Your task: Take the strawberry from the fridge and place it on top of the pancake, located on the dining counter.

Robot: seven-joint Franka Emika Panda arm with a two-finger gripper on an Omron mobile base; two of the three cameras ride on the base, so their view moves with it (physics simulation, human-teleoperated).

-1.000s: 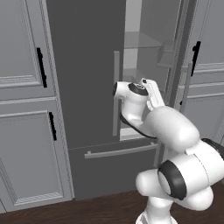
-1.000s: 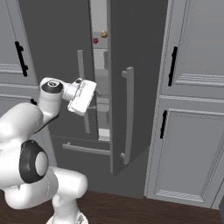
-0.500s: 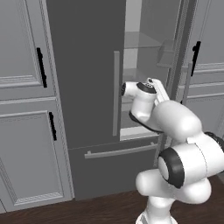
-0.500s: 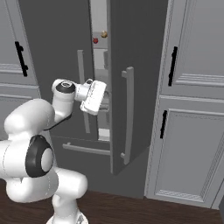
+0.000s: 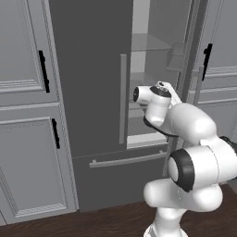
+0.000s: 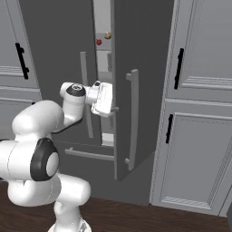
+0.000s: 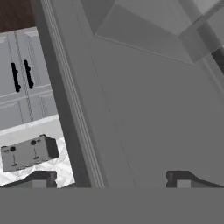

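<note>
Swung further right toward the door gap since a second ago, the gripper (image 7: 111,180), jaws wide and empty, should push the fridge's right door further open.

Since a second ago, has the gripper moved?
Yes. In the right base view the gripper has swung right, from beside the left door handle toward the open fridge door's edge.

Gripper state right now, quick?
Gripper: open, holding nothing, at the edge of the fridge's right door.
</note>
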